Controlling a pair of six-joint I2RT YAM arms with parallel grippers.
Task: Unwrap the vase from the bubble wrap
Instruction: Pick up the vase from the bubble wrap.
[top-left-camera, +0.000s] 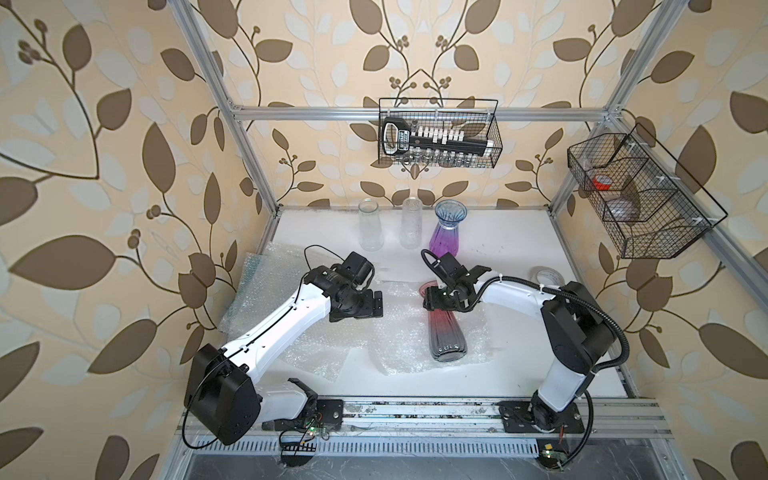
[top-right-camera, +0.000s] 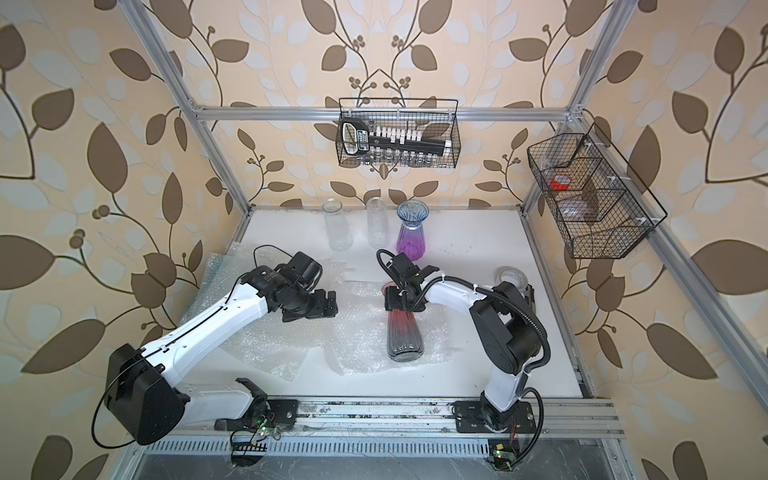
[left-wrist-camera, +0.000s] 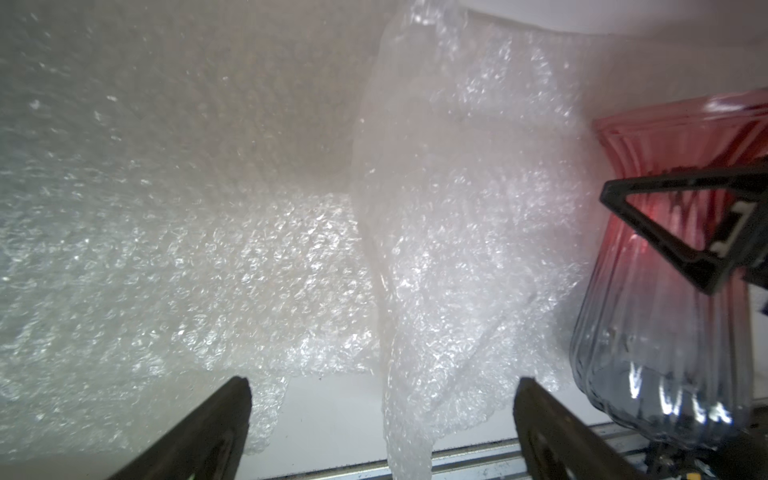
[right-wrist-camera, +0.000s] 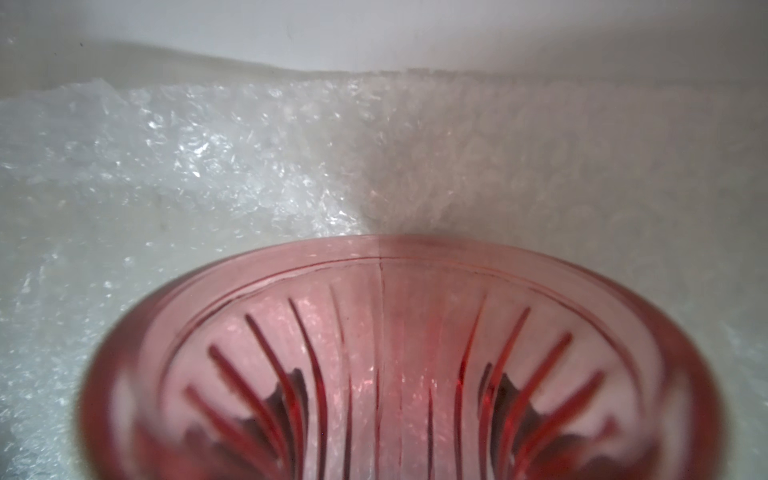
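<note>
The red-to-grey vase (top-left-camera: 446, 336) is straddled by the right gripper (top-left-camera: 434, 301); clamping cannot be told. The left gripper (left-wrist-camera: 382, 380) is spread wide, empty, above bubble wrap (left-wrist-camera: 291, 270).

Looks like a robotics lab cell dressed up as a home. Boxed in by an aluminium frame (top-left-camera: 311, 112) backed with leaf wallpaper (top-left-camera: 104, 166). Fitted with a left arm (top-left-camera: 286, 320) and a right arm (top-left-camera: 511, 295) bolted to a rail (top-left-camera: 415, 411) along the front of a white table (top-left-camera: 519, 249), with bare circuit boards (top-left-camera: 309, 434) below it. Hung with wire baskets (top-left-camera: 490, 124) on the frame.
</note>
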